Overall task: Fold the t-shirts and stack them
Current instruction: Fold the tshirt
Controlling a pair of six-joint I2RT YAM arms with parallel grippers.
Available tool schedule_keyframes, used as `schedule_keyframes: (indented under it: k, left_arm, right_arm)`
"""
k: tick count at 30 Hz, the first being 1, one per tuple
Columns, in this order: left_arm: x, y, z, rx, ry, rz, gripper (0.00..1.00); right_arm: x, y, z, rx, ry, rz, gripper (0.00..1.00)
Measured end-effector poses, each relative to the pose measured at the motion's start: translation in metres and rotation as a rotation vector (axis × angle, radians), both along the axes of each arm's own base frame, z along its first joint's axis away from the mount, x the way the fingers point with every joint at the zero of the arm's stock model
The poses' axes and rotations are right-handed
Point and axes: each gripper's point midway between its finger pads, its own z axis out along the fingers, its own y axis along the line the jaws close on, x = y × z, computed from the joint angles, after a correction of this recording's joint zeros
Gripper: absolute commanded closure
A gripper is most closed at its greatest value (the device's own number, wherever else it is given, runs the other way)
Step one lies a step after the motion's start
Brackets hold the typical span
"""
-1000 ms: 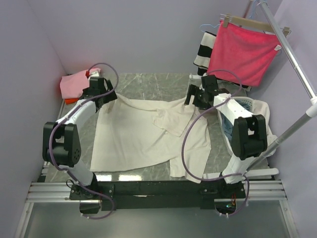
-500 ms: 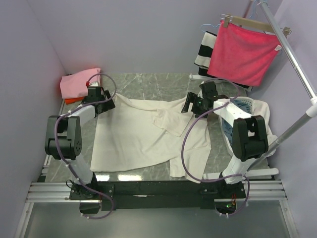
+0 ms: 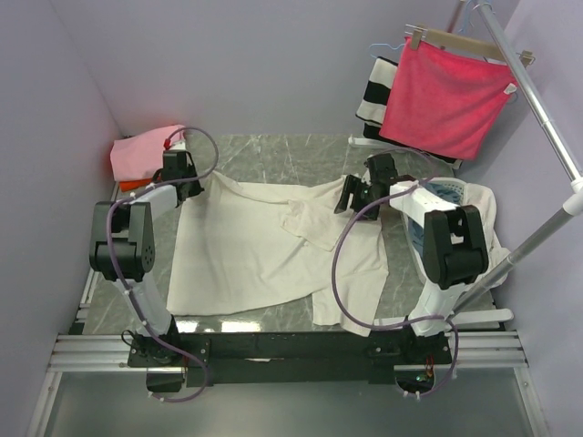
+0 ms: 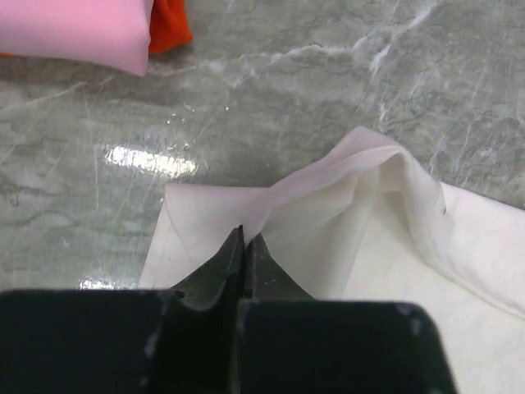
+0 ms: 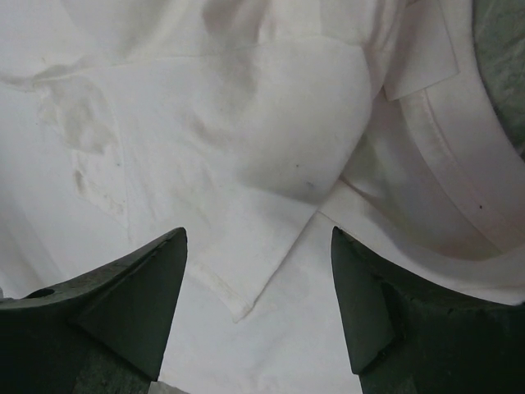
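Observation:
The large cream t-shirt (image 3: 246,246) lies spread on the marble table, with a sleeve folded in near its right side. My left gripper (image 3: 187,188) is at the shirt's far left corner. In the left wrist view the left gripper (image 4: 244,235) is shut, pinching a raised fold of the cream cloth (image 4: 369,246). My right gripper (image 3: 344,196) hovers over the folded sleeve. In the right wrist view the right gripper (image 5: 258,238) stands open above a sleeve hem of the shirt (image 5: 271,123). The folded pink t-shirt (image 3: 137,155) rests on the orange-red one (image 3: 132,185) at the far left corner.
A bright red cloth (image 3: 446,91) on a wooden hanger and a striped cloth (image 3: 373,91) hang from the metal rack (image 3: 537,109) at the back right. More white cloth over a patterned item (image 3: 460,196) lies beside the right arm. Bare marble (image 3: 273,155) shows behind the shirt.
The left gripper has lowered onto the shirt's far left corner and shut on it. The right gripper has dropped a little toward the sleeve, its jaws slightly narrower.

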Motion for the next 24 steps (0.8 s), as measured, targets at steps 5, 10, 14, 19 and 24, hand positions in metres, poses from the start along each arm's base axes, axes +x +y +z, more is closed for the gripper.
schedule_keyframes:
  k: [5,10,14,19,24]
  left_arm:
    - [0.009,0.000,0.002,0.015,0.001,-0.015,0.99]
    - [0.010,0.002,0.006,0.036,0.009,-0.026,0.99]
    - [0.009,0.006,0.007,0.064,0.019,-0.028,0.99]
    - [0.012,0.019,0.017,0.148,0.028,-0.017,0.99]
    - [0.022,0.041,0.041,0.253,0.009,0.008,0.99]
  right_arm:
    - [-0.004,0.005,-0.020,0.026,0.059,0.010,0.30]
    - [-0.002,0.010,-0.030,0.048,0.084,0.023,0.58]
    - [0.000,0.013,-0.030,0.065,0.077,0.032,1.00]
    - [0.011,0.011,-0.020,0.053,0.048,0.022,1.00]
    - [0.041,0.001,0.014,0.018,-0.041,-0.012,1.00]
